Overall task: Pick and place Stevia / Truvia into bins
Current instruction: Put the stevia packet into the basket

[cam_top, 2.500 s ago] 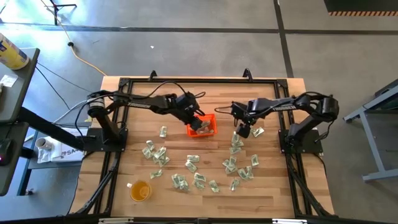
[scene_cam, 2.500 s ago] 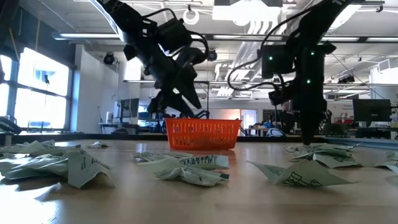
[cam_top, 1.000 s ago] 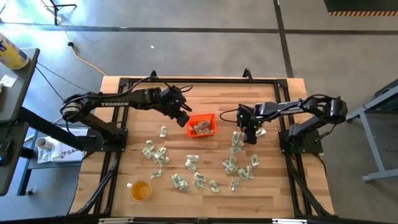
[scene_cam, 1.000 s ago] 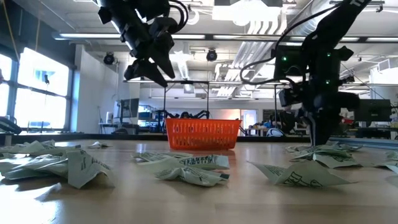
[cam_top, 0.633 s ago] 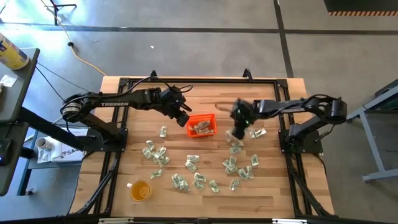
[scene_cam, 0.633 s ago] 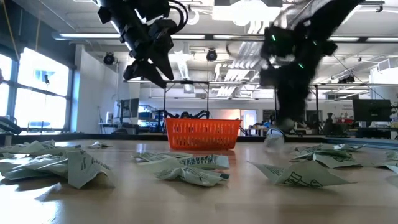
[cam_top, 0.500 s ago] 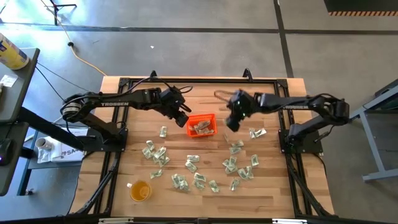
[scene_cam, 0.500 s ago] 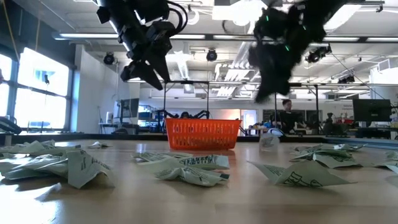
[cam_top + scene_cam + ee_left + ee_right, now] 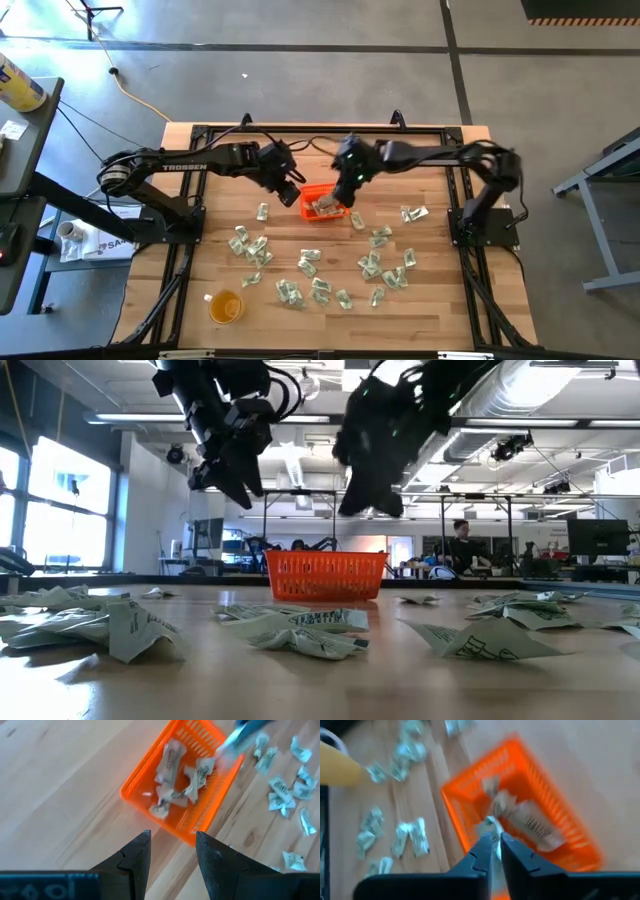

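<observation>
The orange bin (image 9: 324, 203) stands on the table at middle far, with several Stevia sachets (image 9: 176, 782) lying inside. Many more sachets (image 9: 385, 268) lie loose on the wood to the near left and near right. My right gripper (image 9: 350, 190) hangs over the bin's right part, shut on one pale sachet (image 9: 494, 840). My left gripper (image 9: 171, 852) hovers open just left of the bin, with nothing between its fingers. One lone sachet (image 9: 357, 219) lies flat just right of the bin. My right gripper pinches a pale sachet between its two fingertips (image 9: 485, 847); only a narrow strip of it (image 9: 495, 851) shows in the gap. The fingers slant down from the table's right side. The sachet is lifted clear, above the bin's inside.
A round yellow cup (image 9: 225, 306) stands near the table's near left corner. A black frame (image 9: 320, 130) runs along the table's edges. Bare wood lies between the bin and the far edge.
My right gripper has risen from the sachet pile at the right and swung toward the table's left, ending over the bin with a sachet between its fingers. One sachet now lies just right of the bin, where none lay before.
</observation>
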Tool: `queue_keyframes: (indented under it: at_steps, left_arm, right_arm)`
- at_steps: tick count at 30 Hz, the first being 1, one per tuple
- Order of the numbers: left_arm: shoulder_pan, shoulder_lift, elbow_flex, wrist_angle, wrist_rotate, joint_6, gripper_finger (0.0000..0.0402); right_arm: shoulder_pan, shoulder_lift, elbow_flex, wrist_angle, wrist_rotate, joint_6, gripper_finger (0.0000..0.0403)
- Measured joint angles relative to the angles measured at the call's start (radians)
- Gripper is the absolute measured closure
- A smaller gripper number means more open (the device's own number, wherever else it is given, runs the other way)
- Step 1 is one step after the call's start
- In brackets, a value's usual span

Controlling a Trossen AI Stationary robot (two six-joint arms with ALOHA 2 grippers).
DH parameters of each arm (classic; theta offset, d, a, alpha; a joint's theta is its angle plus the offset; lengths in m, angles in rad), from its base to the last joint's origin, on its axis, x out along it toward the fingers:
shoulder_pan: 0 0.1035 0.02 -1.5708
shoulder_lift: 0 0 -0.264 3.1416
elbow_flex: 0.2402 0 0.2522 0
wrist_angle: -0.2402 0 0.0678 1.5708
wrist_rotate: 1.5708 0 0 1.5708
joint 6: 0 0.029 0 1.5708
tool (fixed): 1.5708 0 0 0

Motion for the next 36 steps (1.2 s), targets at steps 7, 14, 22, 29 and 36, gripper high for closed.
queue_keyframes:
  at_steps: [7, 14, 22, 29, 36]
  left_arm:
    - [0.0, 0.0, 0.0, -0.137, 0.0, 0.0, 0.0213]
    - [0.0, 0.0, 0.001, -0.226, -0.008, 0.045, 0.0213]
    - [-0.009, 0.008, -0.039, -0.459, -0.221, -0.166, 0.0213]
    - [-0.063, 0.008, -0.164, -0.263, -0.164, -0.363, 0.0209]
    - [-0.092, 0.008, -0.283, -0.106, -0.207, -0.455, 0.0173]
  right_arm:
    - [0.005, 0.063, 0.065, -0.067, 0.008, -0.007, 0.0274]
    - [0.0, -0.113, 0.104, -0.401, 0.366, -0.174, 0.0198]
    - [-0.056, -0.325, -0.065, -0.498, 0.519, -0.044, 0.0168]
    - [-0.082, -0.408, -0.264, -0.386, 0.487, 0.07, 0.0155]
    - [-0.079, -0.41, -0.379, -0.254, 0.449, 0.113, 0.0155]
